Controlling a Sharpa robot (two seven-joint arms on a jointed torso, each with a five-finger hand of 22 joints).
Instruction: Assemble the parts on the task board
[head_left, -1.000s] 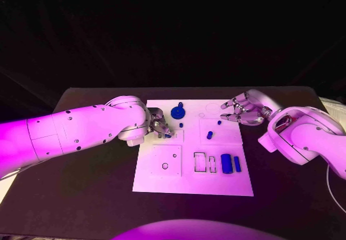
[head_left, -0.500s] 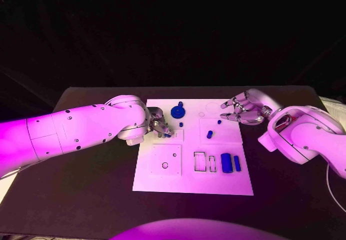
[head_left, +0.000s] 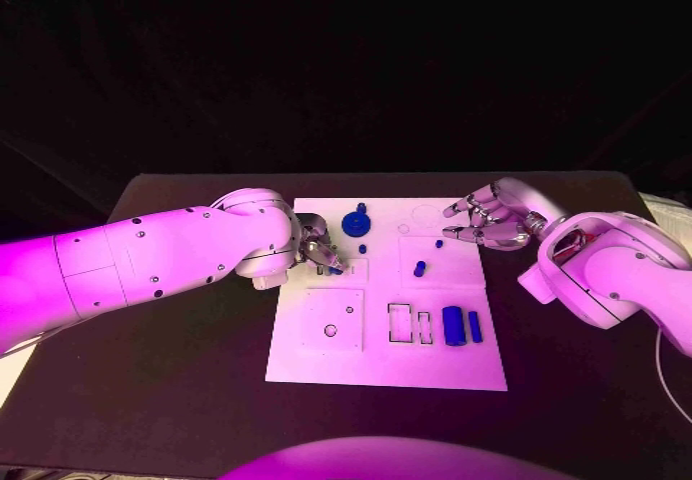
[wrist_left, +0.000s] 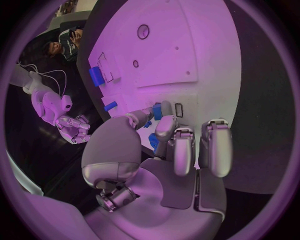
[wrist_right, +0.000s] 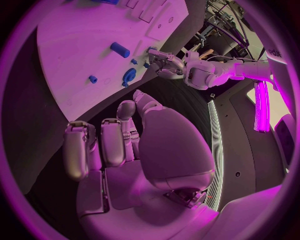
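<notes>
The white task board (head_left: 378, 360) lies in the middle of the table. My left hand (head_left: 316, 250) is over its upper left part and pinches a small blue part (head_left: 335, 268) between thumb and a finger; the left wrist view shows that part (wrist_left: 157, 111) at the fingertips just above the board (wrist_left: 187, 50). My right hand (head_left: 488, 225) hovers at the board's upper right edge with its fingers loosely bent and apart, holding nothing. A blue gear-like part (head_left: 356, 221), a blue peg (head_left: 418, 268) and two blue blocks (head_left: 453, 326) rest on the board.
Rectangular recesses (head_left: 410, 323) and a square plate with a hole (head_left: 333, 320) mark the board's lower half. The right wrist view shows my right hand (wrist_right: 125, 145), the peg (wrist_right: 120, 50), the gear (wrist_right: 129, 76) and my left hand (wrist_right: 164, 59). Black table (head_left: 173, 390) surrounds the board.
</notes>
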